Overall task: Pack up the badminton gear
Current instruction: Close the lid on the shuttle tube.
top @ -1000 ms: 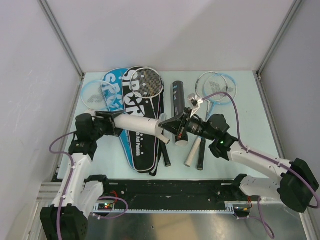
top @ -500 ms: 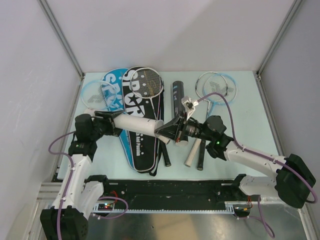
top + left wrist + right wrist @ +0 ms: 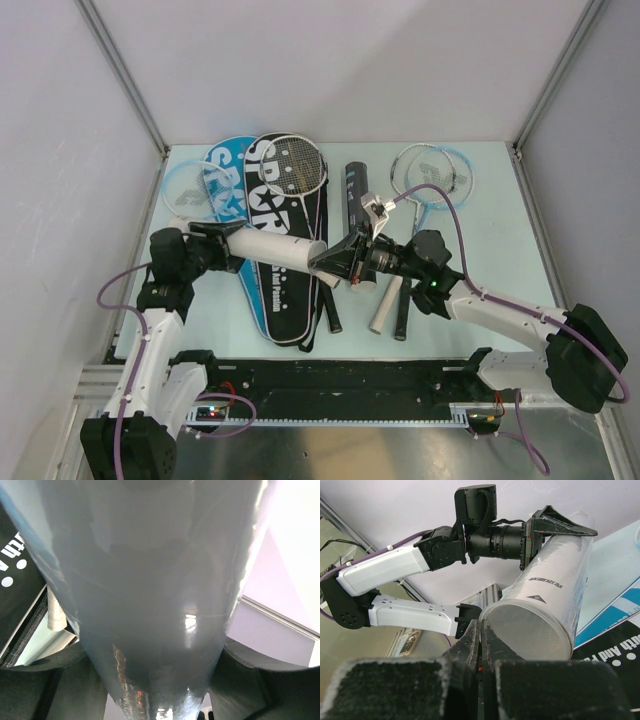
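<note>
My left gripper (image 3: 238, 240) is shut on the white tube (image 3: 280, 248) and holds it level above the black "SPORT" cover (image 3: 283, 300). In the left wrist view the tube (image 3: 150, 580) fills the frame, with a dark finger (image 3: 35, 680) on each side. My right gripper (image 3: 322, 262) is shut with nothing between its fingers. Its tips (image 3: 481, 627) touch the left rim of the tube's lidded end (image 3: 530, 632). The black tube (image 3: 355, 190) lies on the table. One racket (image 3: 296, 165) rests on the black cover.
A blue "SPORT" cover (image 3: 222, 178) lies under the black one, with a blue racket head (image 3: 183, 190) at far left. Two rackets (image 3: 430, 175) lie at the right, their handles (image 3: 385, 305) under my right arm. Side walls stand close on both sides.
My right gripper has moved only slightly, staying at the free end of the white tube. The left arm and its tube have stayed still.
</note>
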Motion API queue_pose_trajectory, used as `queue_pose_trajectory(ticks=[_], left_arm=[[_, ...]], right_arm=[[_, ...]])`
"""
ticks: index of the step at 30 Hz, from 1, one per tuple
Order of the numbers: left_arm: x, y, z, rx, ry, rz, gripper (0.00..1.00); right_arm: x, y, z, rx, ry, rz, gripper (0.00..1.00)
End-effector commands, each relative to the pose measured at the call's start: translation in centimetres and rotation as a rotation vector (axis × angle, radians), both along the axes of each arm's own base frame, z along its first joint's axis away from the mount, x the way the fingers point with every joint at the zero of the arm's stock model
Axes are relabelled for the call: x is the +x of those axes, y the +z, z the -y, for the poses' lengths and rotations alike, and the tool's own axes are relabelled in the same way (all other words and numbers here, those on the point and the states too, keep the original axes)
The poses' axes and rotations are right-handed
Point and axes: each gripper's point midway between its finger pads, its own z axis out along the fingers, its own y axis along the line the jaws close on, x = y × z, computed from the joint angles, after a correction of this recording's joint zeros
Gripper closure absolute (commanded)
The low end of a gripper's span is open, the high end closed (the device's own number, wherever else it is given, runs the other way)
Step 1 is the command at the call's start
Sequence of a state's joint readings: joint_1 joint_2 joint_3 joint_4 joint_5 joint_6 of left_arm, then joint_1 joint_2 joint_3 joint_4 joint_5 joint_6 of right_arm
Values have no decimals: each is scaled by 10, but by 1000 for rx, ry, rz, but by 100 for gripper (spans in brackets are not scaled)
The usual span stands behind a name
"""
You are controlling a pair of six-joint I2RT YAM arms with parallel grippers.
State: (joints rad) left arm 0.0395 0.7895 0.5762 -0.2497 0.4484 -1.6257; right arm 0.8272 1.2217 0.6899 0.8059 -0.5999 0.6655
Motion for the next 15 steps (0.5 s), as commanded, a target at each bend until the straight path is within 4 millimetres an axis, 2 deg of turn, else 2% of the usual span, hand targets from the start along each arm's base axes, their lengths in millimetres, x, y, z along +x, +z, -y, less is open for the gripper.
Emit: queue_pose_trajectory(ticks=[1,8,15], left_arm=[[-1,46,11,-47,-57,115,72],[-3,54,13,-54,-66,131,72],[-3,53,14,-45,-83,134,72]], right_arm=[[2,-9,-3,-23,5,-13,100],[8,-8,0,-8,6,-18,100],[7,-5,-1,15,45,-28,100]])
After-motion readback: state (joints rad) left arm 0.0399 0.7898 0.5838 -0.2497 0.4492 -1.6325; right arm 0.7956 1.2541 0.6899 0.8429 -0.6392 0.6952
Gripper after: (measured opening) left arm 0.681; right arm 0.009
